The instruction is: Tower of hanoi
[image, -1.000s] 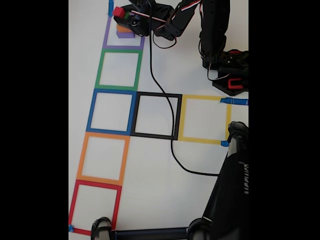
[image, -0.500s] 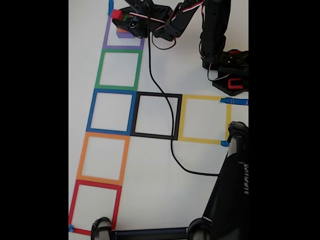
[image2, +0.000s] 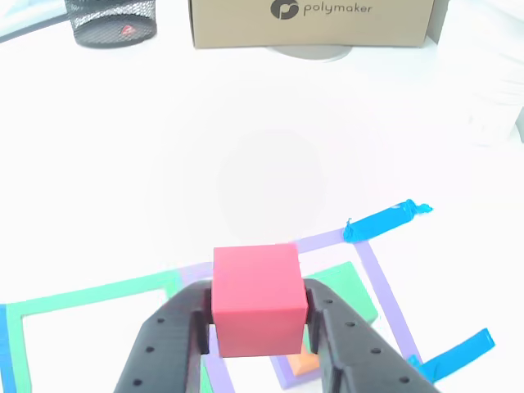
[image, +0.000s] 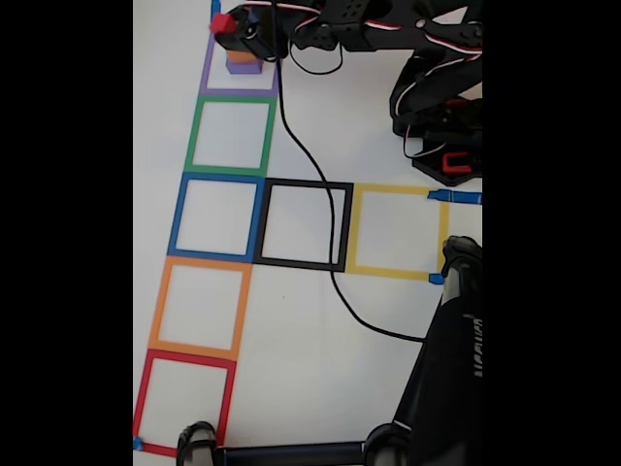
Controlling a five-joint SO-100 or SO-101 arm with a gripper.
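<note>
My two black fingers point(image2: 172, 344) pinching the red cube point(image2: 258, 299) from both sides, cube lifted above the table point(image2: 246, 139), purple tape square point(image2: 385, 291) and green tape point(image2: 90, 296) below, a sliver of orange point(image2: 304, 364) underneath (partly hidden), cardboard box point(image2: 311, 20) at the far edge

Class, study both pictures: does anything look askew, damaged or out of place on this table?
Little stands out. The end effector grips the red cube squarely, above the purple square where the purple cube and orange cube sit stacked. Only the black cable trails loosely across the black square.
</note>
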